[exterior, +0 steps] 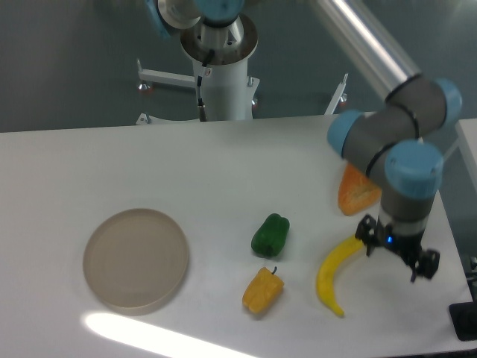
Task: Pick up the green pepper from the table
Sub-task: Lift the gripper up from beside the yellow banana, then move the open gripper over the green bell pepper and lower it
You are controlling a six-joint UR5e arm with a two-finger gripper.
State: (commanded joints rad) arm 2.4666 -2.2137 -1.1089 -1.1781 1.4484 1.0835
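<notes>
- We see the pepper (270, 234) lying on the table (223, 164), near the middle of its front half, apart from everything else.
- Our gripper (396, 257) hangs over the right edge, above the banana (333, 276), jaws spread and holding nothing.
- From the jaws, the pepper lies well to the left, with the banana between.
- Its long axis runs tilted, stem end toward the back right; we judge the jaws should close across that axis.
</notes>
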